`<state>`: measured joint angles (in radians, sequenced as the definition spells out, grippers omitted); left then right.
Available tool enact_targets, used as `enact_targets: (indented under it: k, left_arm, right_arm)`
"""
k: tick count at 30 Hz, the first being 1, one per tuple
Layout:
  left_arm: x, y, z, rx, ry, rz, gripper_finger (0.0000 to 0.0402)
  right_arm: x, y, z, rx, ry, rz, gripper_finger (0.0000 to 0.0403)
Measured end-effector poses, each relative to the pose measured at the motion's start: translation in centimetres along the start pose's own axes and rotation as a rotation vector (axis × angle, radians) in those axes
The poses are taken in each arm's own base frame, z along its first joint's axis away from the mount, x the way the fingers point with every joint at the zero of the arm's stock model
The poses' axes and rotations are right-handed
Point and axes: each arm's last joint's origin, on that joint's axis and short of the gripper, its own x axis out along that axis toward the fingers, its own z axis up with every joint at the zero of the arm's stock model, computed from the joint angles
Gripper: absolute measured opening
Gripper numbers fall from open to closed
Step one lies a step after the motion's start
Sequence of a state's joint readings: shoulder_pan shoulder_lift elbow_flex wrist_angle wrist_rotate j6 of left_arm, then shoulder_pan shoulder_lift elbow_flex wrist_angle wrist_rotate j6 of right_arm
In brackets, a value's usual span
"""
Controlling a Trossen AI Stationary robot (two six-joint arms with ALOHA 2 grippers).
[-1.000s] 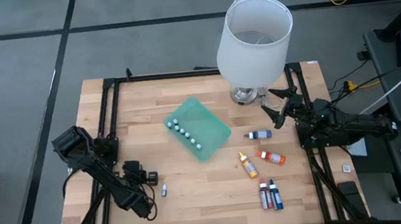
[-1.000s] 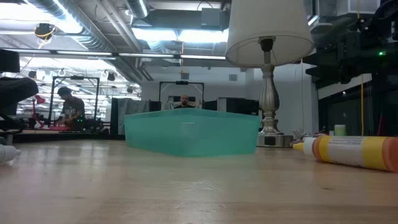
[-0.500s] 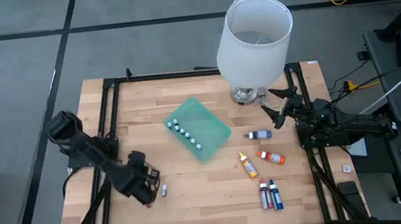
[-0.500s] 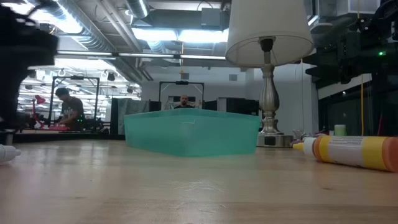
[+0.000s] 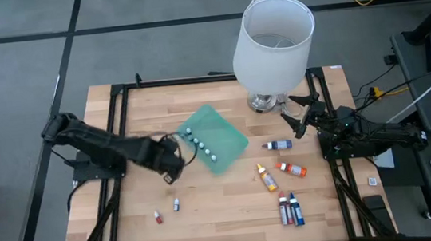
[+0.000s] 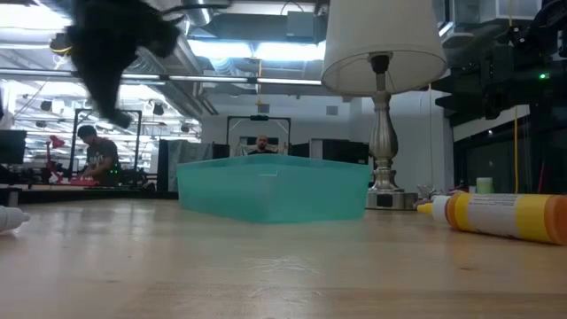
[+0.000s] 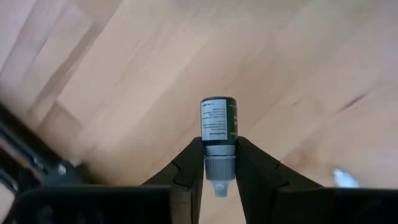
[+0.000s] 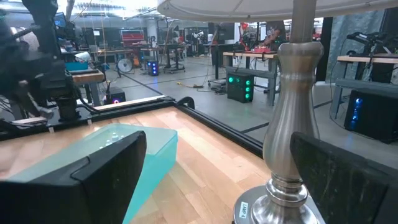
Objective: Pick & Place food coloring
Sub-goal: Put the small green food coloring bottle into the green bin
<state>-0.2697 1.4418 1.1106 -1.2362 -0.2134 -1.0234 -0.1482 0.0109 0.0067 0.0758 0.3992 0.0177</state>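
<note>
1. Food coloring bottles lie scattered over the wooden counter (image 5: 209, 209): a blue one (image 5: 277, 144), a red-orange one (image 5: 291, 169), an orange one (image 5: 266, 178) and a pair side by side (image 5: 291, 209) on the right half, plus two tiny ones (image 5: 175, 204) (image 5: 157, 217) toward the left front.
2. A row of tiny white-capped bottles (image 5: 199, 144) sits on the green box (image 5: 225, 135), along its left edge.
3. The left gripper (image 5: 173, 155) hangs just beside that edge of the box, its jaws narrowed onto a small dark-green bottle (image 7: 218, 121), gripped at the grey cap (tip pointing back toward the wrist).
4. The right gripper (image 5: 297, 114) waits at the counter's right rear, near the base of the lamp (image 5: 271, 42), with its jaws spread wide and nothing between them.
5. In the low view an orange bottle (image 6: 500, 215) lies on its side at the right, and the box (image 6: 273, 188) stands mid-counter.
</note>
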Motion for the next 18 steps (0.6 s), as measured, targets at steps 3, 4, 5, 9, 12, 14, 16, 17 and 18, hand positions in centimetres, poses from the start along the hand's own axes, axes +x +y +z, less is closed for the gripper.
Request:
enact_targets:
  k: [3,4,5,9,12,14,16,17,18]
  left_arm:
    - [-0.7,0.7,2.3,0.033,0.035,-0.056,0.0070]
    - [-0.8,0.9,3.1,0.042,0.052,-0.070,0.0070]
    - [-0.9,1.1,3.8,0.051,0.074,-0.076,0.0070]
    - [-1.0,1.8,6.6,0.067,0.165,-0.089,0.0070]
    - [-0.6,2.1,8.6,0.053,0.247,-0.104,0.0070]
    - [-0.2,2.2,9.7,0.042,0.307,-0.114,0.0070]
    - [0.2,2.1,10.9,0.034,0.372,-0.129,0.0070]
    - [0.4,2.0,11.4,0.032,0.402,-0.135,0.0070]
    - [0.6,1.9,12.0,0.030,0.426,-0.139,0.0070]
  right_arm:
    - [0.0,0.0,0.0,0.000,0.000,0.000,0.0397]
    - [0.0,0.0,0.0,0.000,0.000,0.000,0.0397]
    - [0.0,0.0,0.0,0.000,0.000,0.000,0.0397]
    - [0.0,0.0,0.0,0.000,0.000,0.000,0.0397]
    - [0.0,0.0,0.0,0.000,0.000,0.000,0.0397]
    - [0.0,0.0,0.0,0.000,0.000,0.000,0.0397]
    - [0.0,0.0,0.0,0.000,0.000,0.000,0.0397]
    - [0.0,0.0,0.0,0.000,0.000,0.000,0.0397]
    - [0.0,0.0,0.0,0.000,0.000,0.000,0.0397]
